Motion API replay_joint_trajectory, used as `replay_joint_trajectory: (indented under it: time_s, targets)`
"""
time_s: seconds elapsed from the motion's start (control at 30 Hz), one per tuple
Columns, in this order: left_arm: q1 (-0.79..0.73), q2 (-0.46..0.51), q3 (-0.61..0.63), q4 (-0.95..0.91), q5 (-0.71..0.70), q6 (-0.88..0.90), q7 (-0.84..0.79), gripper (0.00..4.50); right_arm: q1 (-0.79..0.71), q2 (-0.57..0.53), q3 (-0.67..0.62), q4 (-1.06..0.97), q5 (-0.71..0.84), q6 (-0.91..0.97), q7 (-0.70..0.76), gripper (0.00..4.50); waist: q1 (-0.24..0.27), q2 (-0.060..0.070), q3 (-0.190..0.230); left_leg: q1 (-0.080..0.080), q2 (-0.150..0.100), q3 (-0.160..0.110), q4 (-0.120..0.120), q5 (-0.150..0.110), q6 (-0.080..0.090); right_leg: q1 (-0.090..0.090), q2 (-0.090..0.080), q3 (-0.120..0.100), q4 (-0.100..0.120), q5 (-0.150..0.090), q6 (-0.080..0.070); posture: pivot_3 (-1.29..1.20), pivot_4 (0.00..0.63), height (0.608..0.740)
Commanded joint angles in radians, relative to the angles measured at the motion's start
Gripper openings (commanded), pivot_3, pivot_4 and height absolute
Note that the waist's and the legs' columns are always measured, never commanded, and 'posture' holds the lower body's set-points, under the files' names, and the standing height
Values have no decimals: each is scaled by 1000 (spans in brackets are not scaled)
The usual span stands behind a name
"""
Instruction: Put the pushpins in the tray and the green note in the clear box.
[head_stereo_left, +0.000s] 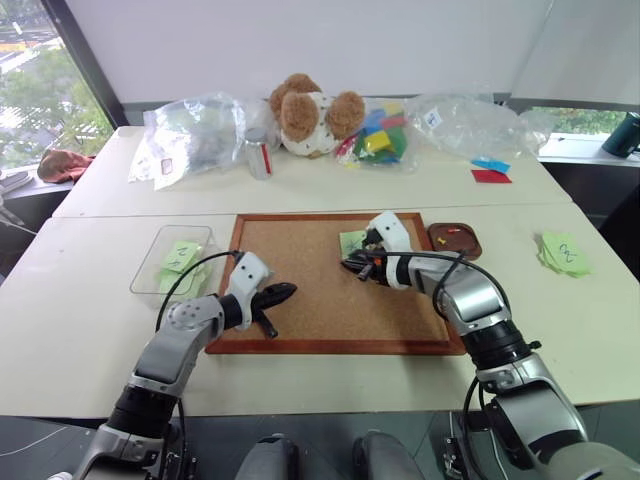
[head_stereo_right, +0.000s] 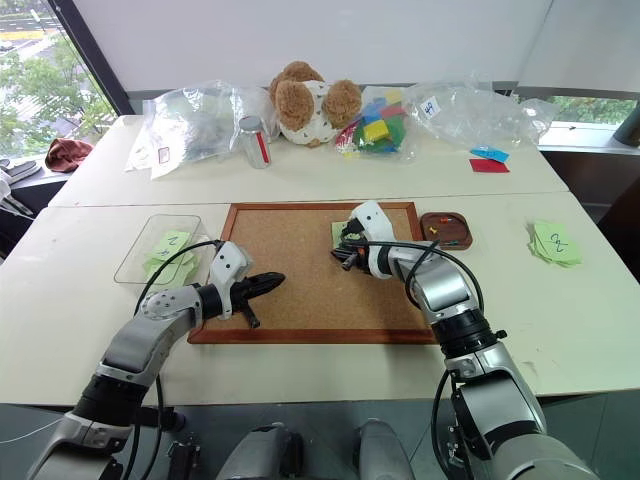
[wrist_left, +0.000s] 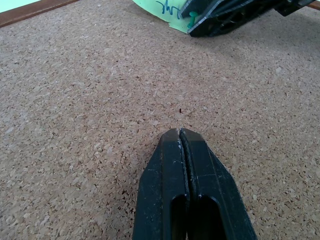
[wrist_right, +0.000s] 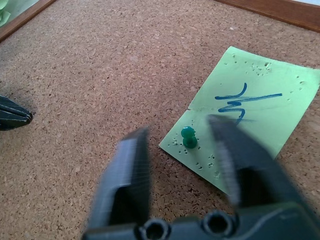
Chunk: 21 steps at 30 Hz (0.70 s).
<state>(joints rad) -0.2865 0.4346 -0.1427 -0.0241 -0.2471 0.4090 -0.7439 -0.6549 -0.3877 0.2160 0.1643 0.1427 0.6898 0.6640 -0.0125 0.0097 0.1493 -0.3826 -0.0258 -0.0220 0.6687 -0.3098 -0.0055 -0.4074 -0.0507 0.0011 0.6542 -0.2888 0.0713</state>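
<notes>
My left pincer (wrist_left: 180, 132) sits closest, its 2 black fingers pressed flat together and holding nothing, poised low over bare cork. I judge it is parked there to stay out of the way, yet near enough to pin the paper down if it lifts.

The work is at the green pushpin (wrist_right: 188, 137), the 1 pin I can make out on the board, stuck upright through a corner of the green note (wrist_right: 250, 110). It fixes that slip to the corkboard (head_stereo_left: 310, 270), so the pin has to come out before the note can go anywhere. My right pincer (head_stereo_left: 352, 264) slants down onto it. From my left wrist its fingers look pinched together right at the pin's head, but they are still open around the pin, closing and not yet gripping it.

The note lies flat near the board's far right side, scribble facing up, pocked with old holes. Just beyond the frame on that side waits the small brown tray (head_stereo_left: 468, 246), a short carry. The clear box (head_stereo_left: 150, 265), already holding green slips, stands on the tabletop (head_stereo_left: 90, 330) off the board's left edge.
</notes>
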Motion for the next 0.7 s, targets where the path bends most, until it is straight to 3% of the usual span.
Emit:
replay_joint_trajectory:
  time_s: [0.03, 0.7]
  targets:
    - [35, 12, -31, 35, 28, 43, -1, 0, -23, 10, -19, -28, 12, -11, 10, 55, 0, 0, 0, 0, 0, 0, 0, 0, 0, 0, 0, 0, 0, 0, 0, 0, 150, 740]
    - [39, -1, -43, 52, 31, 39, 0, 0, -86, -88, -175, -268, 116, 172, -3, 55, 1, 0, 0, -1, 0, 0, -1, 0, 0, -1, 0, 0, -1, 0, 0, 0, 150, 740]
